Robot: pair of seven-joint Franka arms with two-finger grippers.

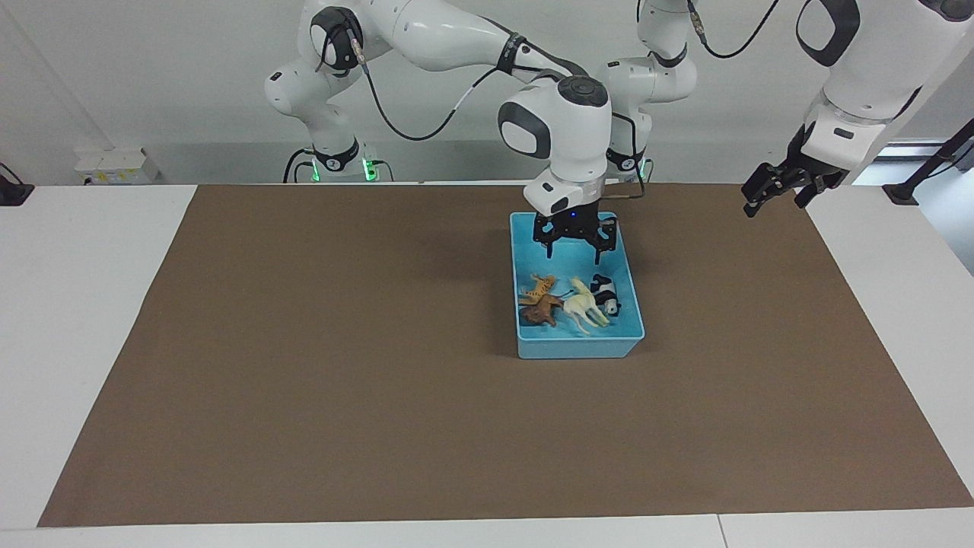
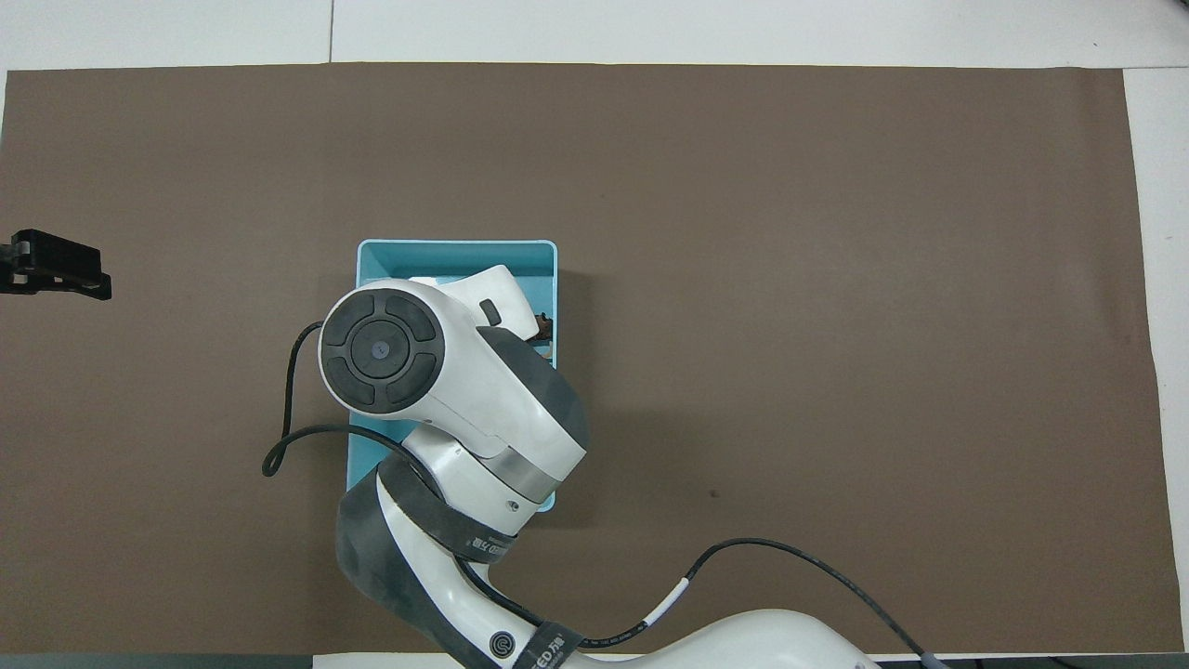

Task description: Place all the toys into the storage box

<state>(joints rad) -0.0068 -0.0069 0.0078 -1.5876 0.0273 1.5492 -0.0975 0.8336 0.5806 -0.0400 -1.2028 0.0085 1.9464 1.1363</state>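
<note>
The light blue storage box stands on the brown mat. In it lie the orange striped tiger, the brown lion, the cream-white horse and the black-and-white panda, all in the half farther from the robots. My right gripper is open and empty, above the box's half farther from the robots. My left gripper waits raised over the mat's edge at the left arm's end. In the overhead view the right arm covers most of the box; only a bit of the lion shows.
The brown mat covers most of the white table. The left gripper also shows in the overhead view at the mat's edge. A black cable loops from the right arm beside the box.
</note>
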